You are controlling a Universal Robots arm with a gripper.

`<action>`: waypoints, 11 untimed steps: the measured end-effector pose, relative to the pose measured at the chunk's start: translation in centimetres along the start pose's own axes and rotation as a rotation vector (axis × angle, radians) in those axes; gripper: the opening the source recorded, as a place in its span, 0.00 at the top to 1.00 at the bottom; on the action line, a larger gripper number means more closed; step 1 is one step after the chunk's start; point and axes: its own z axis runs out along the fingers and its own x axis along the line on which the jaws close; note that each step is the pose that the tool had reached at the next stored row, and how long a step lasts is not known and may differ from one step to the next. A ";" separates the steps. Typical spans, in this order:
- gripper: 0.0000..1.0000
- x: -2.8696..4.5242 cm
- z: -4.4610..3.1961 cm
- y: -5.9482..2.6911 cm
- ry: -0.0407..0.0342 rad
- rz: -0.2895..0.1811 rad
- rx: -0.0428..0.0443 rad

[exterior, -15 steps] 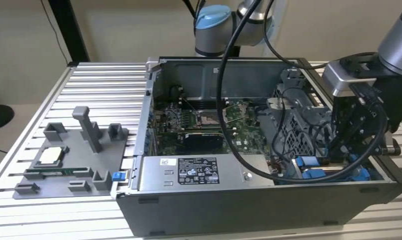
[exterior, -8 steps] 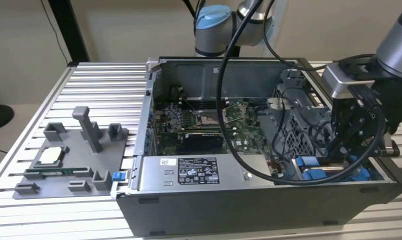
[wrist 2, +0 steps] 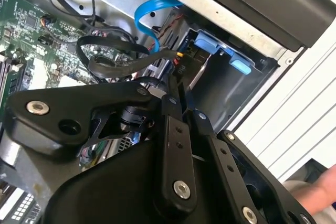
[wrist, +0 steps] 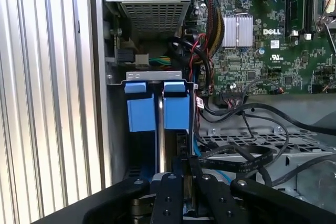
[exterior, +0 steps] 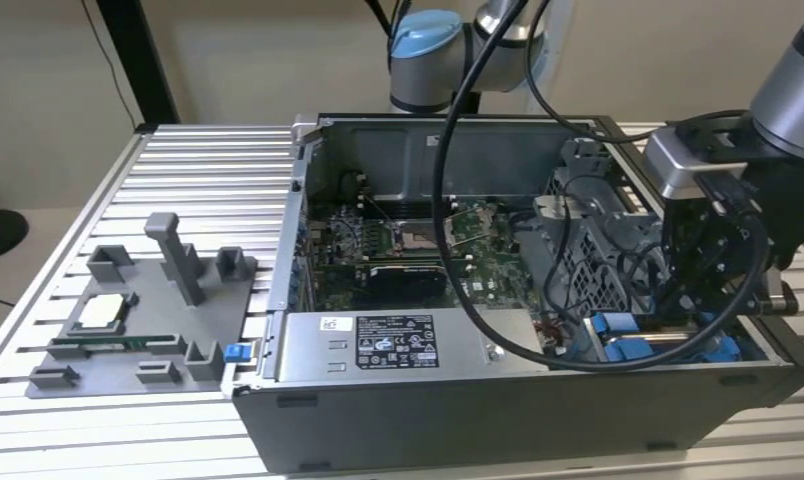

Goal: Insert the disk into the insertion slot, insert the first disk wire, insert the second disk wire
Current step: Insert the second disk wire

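The disk (wrist: pixel 160 135) stands edge-on in its blue carrier frame (wrist: pixel 142 109), down inside the insertion slot (wrist: pixel 109 129) at the case's front corner on the exterior view's right. The same blue carrier (exterior: pixel 629 346) shows in the exterior view. My gripper (exterior: pixel 685 318) reaches down into that corner. In both wrist views its black fingers (wrist: pixel 173 187) sit close together, shut, just behind the disk. A black wire connector (wrist 2: pixel 176 62) lies right at the gripper (wrist 2: pixel 184 103) tips. A blue flat wire (wrist 2: pixel 149 19) curves above it. I cannot make out anything between the fingers.
The open computer case (exterior: pixel 509 420) stands on a slatted metal table (exterior: pixel 189 160). Inside are the green motherboard (exterior: pixel 402 245), the labelled power-supply box (exterior: pixel 389 345) and a perforated grey cage (exterior: pixel 602 270). A grey fixture tray (exterior: pixel 149 320) lies on the exterior view's left. Loose black cables (wrist: pixel 252 153) hang around the gripper.
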 end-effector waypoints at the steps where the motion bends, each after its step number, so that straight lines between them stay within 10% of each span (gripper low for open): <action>1: 1.00 -0.02 0.00 0.00 0.0001 0.000 0.0000; 11: 1.00 -0.14 0.27 0.01 0.0053 0.000 0.0014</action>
